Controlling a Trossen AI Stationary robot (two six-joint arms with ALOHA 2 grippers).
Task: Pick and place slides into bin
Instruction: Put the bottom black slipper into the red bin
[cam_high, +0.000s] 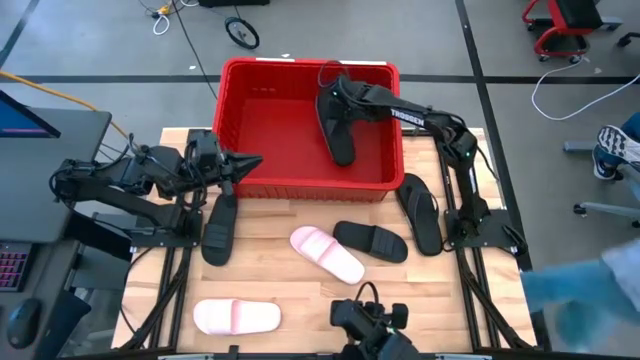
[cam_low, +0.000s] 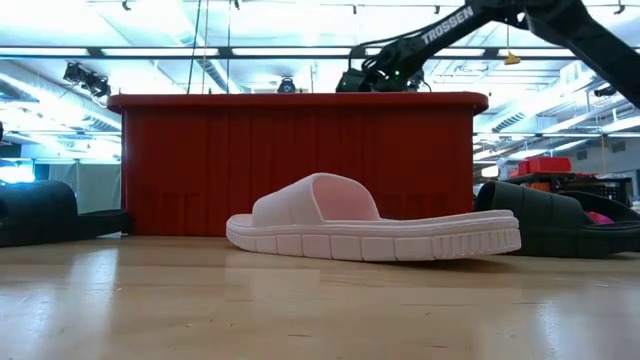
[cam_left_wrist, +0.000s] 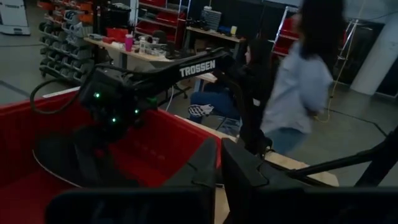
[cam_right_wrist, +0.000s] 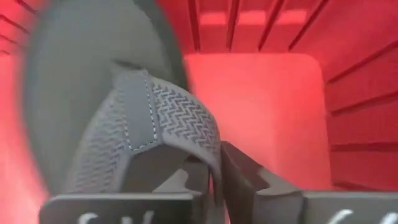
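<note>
The red bin (cam_high: 300, 135) stands at the table's far middle. My right gripper (cam_high: 336, 92) reaches over it from the right and is shut on a black thong flip-flop (cam_high: 338, 125) inside the bin; it also shows in the right wrist view (cam_right_wrist: 217, 165). My left gripper (cam_high: 248, 161) is shut and empty at the bin's near left corner. On the table lie a black slide (cam_high: 218, 226), two pink slides (cam_high: 327, 253) (cam_high: 236, 317), a black wide-band slide (cam_high: 371, 240) and a black flip-flop (cam_high: 420, 212). My right gripper pinches the flip-flop's woven thong strap (cam_right_wrist: 186, 134) between its two fingers, coming from above. The flip-flop hangs below the fingers inside the bin, its sole (cam_right_wrist: 81, 68) toward the bin's floor. I cannot tell whether it touches the floor.
A person stands beyond the table's right edge (cam_left_wrist: 298, 87), and a shoe (cam_high: 620, 150) shows at the right. The farther pink slide fills the low view's middle (cam_low: 370, 230). A camera mount (cam_high: 368, 322) sits at the table's near edge.
</note>
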